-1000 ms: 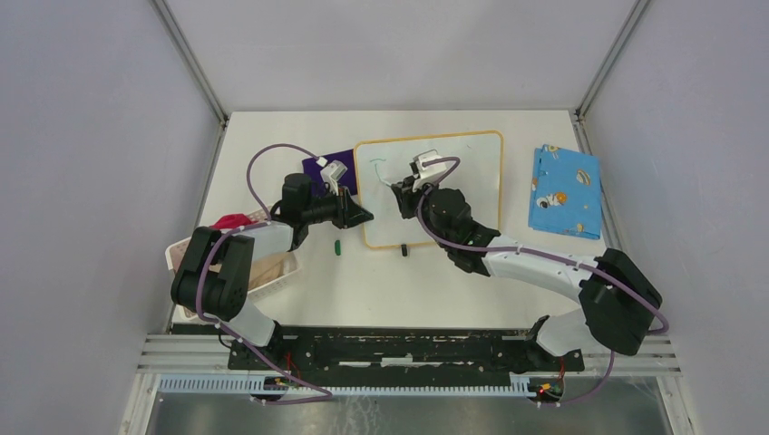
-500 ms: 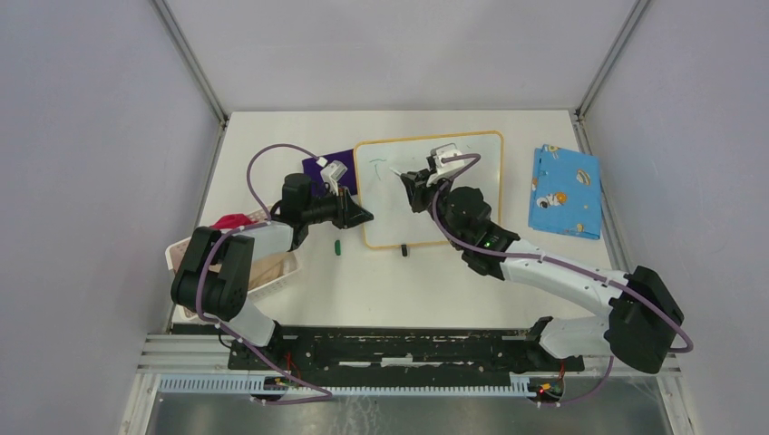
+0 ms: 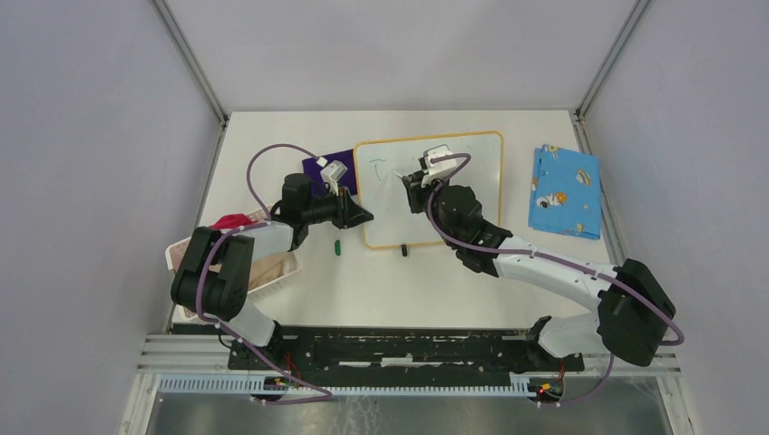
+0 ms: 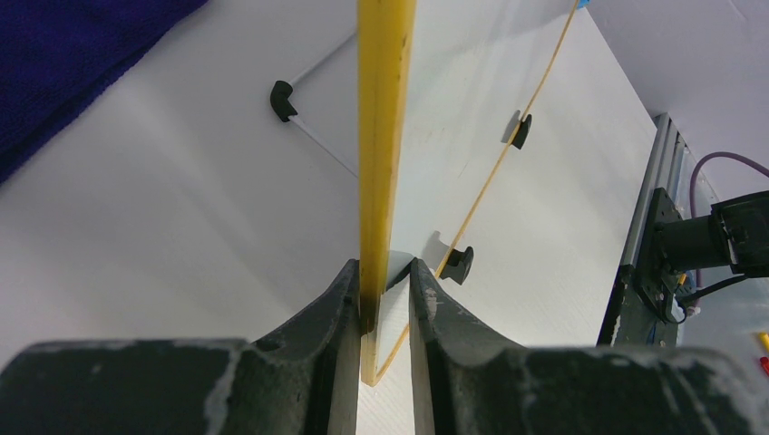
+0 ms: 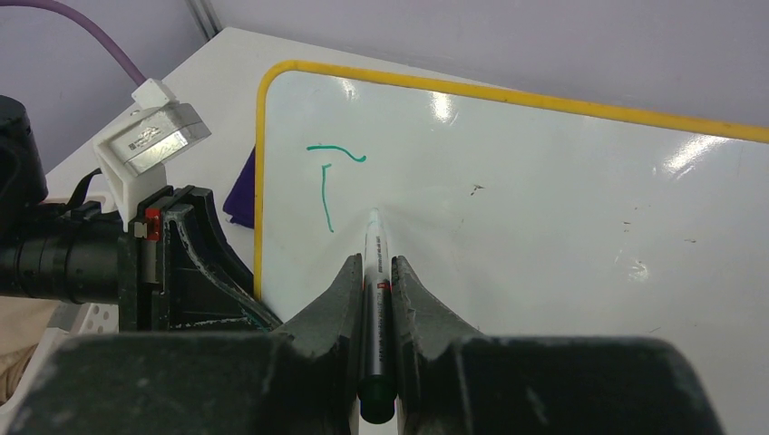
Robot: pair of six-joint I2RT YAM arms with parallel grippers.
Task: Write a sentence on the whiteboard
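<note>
Whiteboard (image 3: 472, 195) with a yellow-orange frame stands propped at a slant on the white table (image 3: 272, 136), a little toward 12 o'clock from the table's middle in the top view. Of the sentence (image 3: 376, 168) only a green T shows, near the board's 10 o'clock corner. The left gripper (image 3: 361, 216) pinches the board's edge at 9 o'clock. The right gripper (image 3: 405, 181) hangs over the board, just toward 3 o'clock of the T, pressed onto a marker (image 3: 399, 176). A purple cloth (image 3: 323, 163) lies beside the 10 o'clock corner, and a blue patterned cloth (image 3: 566, 190) lies apart at 3 o'clock. A white basket (image 3: 277, 270) sits at 8 o'clock, and a small green cap (image 3: 337, 246) lies near the board's 7 o'clock corner

From the left wrist, the two fingers clamp the yellow frame between them, with the purple cloth at 10 o'clock and small black feet (image 4: 458, 263) along the board's edge

From the right wrist, the fingers grip the marker lengthwise. Its tip points to 12 o'clock and sits just beside the T's stem, though I cannot tell whether it touches the surface
</note>
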